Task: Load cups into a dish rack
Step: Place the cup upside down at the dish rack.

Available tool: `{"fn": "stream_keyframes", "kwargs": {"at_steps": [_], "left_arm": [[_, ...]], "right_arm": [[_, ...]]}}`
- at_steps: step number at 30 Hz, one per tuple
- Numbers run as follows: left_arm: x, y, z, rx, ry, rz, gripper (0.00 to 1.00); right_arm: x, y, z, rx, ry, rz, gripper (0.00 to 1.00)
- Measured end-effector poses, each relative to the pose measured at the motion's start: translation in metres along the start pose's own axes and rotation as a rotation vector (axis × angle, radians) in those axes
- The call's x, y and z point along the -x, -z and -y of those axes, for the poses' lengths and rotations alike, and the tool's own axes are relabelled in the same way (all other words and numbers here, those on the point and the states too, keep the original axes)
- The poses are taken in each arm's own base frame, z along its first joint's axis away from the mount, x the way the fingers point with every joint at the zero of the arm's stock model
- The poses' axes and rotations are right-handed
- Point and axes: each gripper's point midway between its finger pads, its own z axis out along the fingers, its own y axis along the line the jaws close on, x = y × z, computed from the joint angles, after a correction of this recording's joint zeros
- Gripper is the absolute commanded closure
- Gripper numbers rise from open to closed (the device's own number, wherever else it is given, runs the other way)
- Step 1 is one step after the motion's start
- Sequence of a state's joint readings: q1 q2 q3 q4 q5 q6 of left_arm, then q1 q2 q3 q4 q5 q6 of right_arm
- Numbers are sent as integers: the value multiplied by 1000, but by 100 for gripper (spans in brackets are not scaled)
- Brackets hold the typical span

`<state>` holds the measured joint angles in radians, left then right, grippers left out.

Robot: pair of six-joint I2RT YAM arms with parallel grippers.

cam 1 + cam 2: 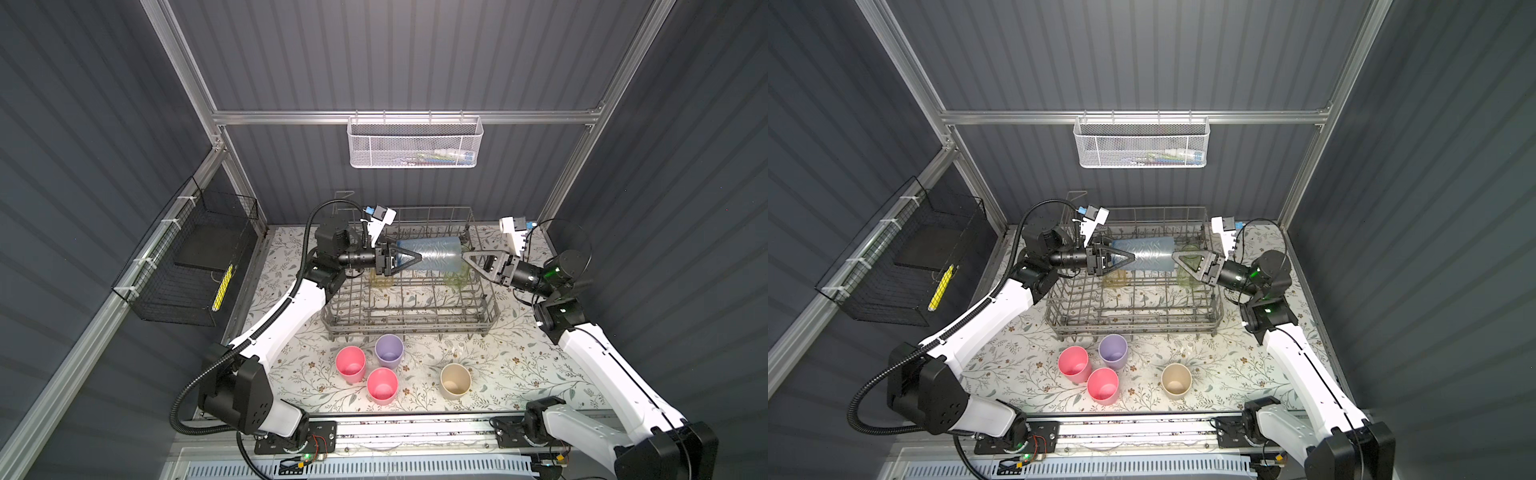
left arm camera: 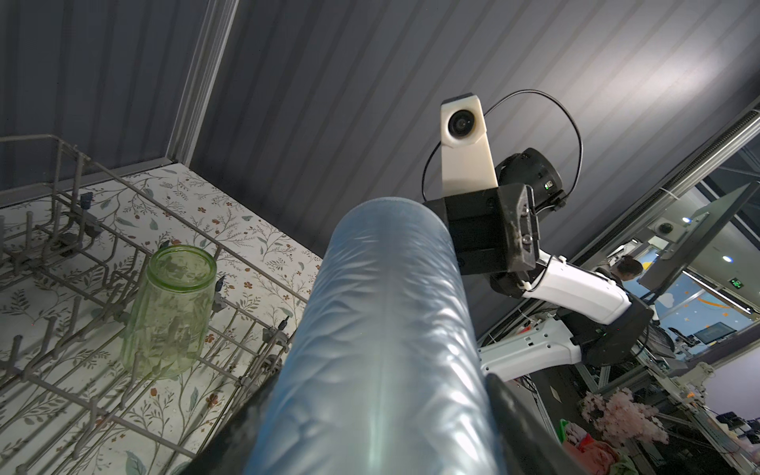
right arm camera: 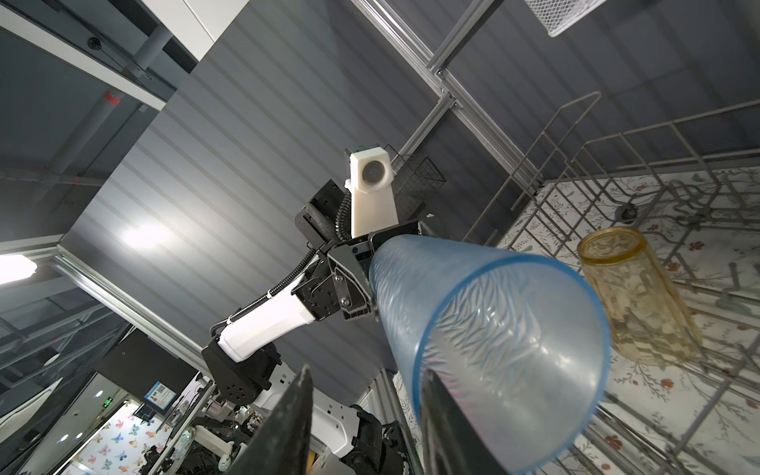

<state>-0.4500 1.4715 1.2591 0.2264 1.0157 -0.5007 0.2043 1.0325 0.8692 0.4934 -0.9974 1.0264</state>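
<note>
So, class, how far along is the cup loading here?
Done: amber cup and green cup stand in the dish rack. In hand: left gripper holds the blue cup sideways above it, right gripper at its rim. Remaining: two pink cups, lilac cup, beige cup on the table.

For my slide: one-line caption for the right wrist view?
Left pincer holds blue cup by its base, mouth foremost; amber cup in rack.

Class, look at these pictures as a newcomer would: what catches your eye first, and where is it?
A translucent blue cup hangs level above the dish rack, its base clamped in the left pincer while the right pincer stands open astride its mouth rim. Below, an amber cup and a green cup sit upside down in the rack.
</note>
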Motion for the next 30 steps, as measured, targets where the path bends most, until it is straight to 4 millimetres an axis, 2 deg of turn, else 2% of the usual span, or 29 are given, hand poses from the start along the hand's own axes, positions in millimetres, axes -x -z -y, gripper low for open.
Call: {"fn": "stream_keyframes", "kwargs": {"at_steps": [5,11,14,18,21,26,30], "left_arm": [[0,3,-18,112,28,-19,57],[29,7,-37,291,-30,-38,57],[33,7,-56,380,-35,-72,58],[23,2,-99,528,-9,-170,58],[4,-3,-126,605,26,-258,58],[-19,-6,-151,690,67,-379,59],[-18,-10,-158,742,47,-432,59]], "right_arm": [[-1,21,15,-142,16,34,55],[1,50,35,-398,69,68,55],[-2,65,42,-501,94,71,55],[-6,82,57,-626,89,64,55],[-10,91,67,-694,81,53,55],[-17,104,80,-781,59,35,55],[-20,110,88,-823,47,25,55]]}}
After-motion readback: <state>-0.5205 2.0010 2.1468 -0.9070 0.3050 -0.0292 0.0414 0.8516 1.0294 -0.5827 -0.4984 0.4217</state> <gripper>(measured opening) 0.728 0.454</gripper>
